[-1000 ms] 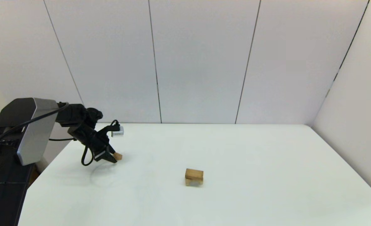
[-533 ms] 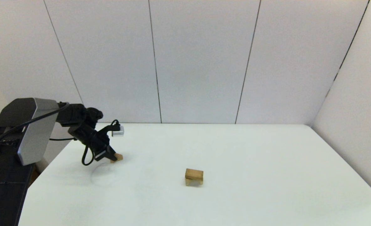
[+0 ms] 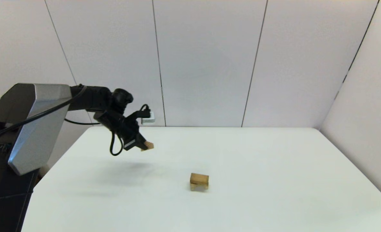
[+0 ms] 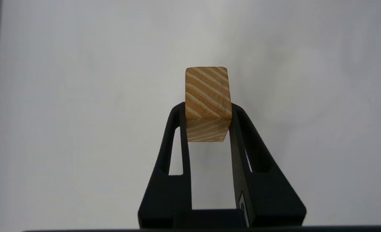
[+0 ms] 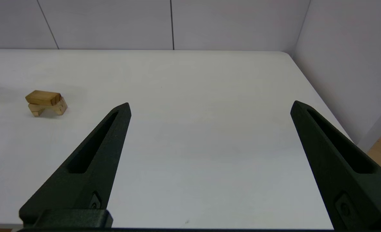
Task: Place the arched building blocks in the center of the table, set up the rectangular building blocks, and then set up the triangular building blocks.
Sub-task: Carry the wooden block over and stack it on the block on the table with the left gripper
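White table before grey wall panels, with the rectangular building blocks resting on the arched building blocks near its centre; left gripper held aloft, pinching the triangular building blocks; right gripper spread wide, near the table's right side.

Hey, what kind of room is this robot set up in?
Probably a lab test cell: a large bare white table, plain pale panelled walls around it, and only small light wooden building blocks to handle.
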### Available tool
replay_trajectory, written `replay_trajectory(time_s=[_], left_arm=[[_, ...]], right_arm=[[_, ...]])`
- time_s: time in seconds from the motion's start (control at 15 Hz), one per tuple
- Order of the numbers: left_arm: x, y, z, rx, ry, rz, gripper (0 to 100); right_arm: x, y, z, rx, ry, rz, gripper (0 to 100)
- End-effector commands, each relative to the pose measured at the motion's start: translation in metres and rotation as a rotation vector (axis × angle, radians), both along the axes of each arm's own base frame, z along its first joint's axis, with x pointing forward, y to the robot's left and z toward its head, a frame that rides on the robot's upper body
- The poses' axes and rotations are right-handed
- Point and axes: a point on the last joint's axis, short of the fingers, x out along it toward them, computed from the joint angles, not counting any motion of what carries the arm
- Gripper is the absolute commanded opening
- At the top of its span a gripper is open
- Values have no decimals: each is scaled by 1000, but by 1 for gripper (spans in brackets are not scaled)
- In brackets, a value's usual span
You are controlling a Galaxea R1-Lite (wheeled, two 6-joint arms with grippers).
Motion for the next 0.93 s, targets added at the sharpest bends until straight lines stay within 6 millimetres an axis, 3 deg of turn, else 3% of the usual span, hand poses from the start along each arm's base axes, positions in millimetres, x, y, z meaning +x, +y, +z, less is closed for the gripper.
replay_trajectory(time_s=[0.07,0.27,0.47,0.73,0.93], left_arm=[[-41,-102,33,-54,-70,-138,0],[-60,-144,23,-61,-38,-179,0],[-66,-172,25,-130,-38,-66,0],[-88,-174,31,-57,39,-86,0],[-100,-159,29,66,88,-221,0]], right_arm=[[0,0,0,0,-1,0,100],[0,0,0,0,-1,0,100],[0,0,0,0,-1,0,100],[0,0,0,0,-1,0,100],[0,0,0,0,-1,0,100]])
